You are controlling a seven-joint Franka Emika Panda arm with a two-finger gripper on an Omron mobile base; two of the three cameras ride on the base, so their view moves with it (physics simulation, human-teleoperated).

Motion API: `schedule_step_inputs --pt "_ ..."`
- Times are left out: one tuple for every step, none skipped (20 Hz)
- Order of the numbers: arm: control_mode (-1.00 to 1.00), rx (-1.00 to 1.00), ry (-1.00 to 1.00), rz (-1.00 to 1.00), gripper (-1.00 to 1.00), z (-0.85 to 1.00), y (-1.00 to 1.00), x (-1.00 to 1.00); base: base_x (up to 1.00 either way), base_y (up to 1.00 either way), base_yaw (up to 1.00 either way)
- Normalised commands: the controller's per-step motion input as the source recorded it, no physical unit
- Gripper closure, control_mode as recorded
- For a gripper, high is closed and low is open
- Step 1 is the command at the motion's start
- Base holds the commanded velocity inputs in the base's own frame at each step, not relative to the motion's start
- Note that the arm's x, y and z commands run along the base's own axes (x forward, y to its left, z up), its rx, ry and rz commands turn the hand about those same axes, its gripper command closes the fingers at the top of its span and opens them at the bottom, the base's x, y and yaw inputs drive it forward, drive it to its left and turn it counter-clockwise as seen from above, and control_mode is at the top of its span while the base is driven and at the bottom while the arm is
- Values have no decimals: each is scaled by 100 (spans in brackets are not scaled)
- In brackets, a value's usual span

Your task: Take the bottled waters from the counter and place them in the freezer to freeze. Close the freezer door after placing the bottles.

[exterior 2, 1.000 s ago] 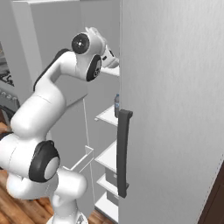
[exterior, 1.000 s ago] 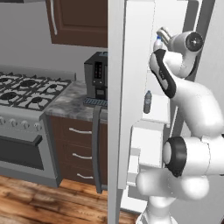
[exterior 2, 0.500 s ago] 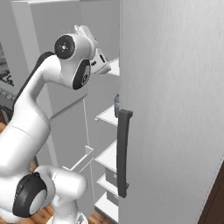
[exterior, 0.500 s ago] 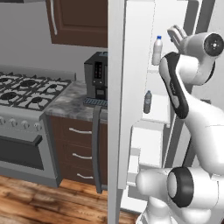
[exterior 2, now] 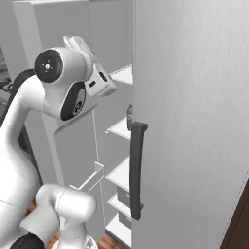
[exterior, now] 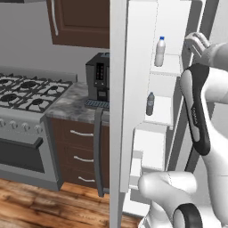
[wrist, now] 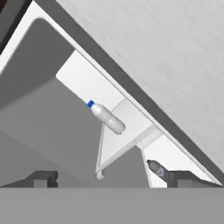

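A black coffee machine (exterior: 99,78) stands beside a grey gas stove (exterior: 27,91), under a dark brown wall cabinet (exterior: 80,22), above the wooden floor (exterior: 40,207).

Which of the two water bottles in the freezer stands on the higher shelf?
The milky white bottle with the blue cap stands on the higher shelf. The clear greyish bottle stands upright one shelf below it.

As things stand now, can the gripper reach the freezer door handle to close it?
Probably yes. The gripper is open, holds nothing, and sits beside the freezer. The freezer door stands open, its handle unobstructed, though the arm must swing around the door.
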Motion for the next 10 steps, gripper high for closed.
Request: schedule_step_inputs --pt "-100 -20 10 9 -100 -21 0 -100 0 0 0" --pt "-100 -21 10 11 -100 -22 -3 -100 0 0 0" --pt "-100 -23 11 12 -100 -26 -4 -100 0 0 0" --pt "-100 -23 11 13 -100 -29 -6 -100 0 0 0" --pt "-100 -22 12 14 -100 -27 -8 -100 0 0 0" --pt "-100 -23 18 14 -100 -19 0 -100 0 0 0" --pt "-100 -22 27 12 -100 -10 0 -96 0 0 0" --pt "-100 -22 37 10 -100 -6 0 -86 0 0 0" --pt "-100 -25 48 7 -100 -15 0 -72 0 0 0" --pt "-100 -39 71 3 -100 -47 0 -36 0 0 0"
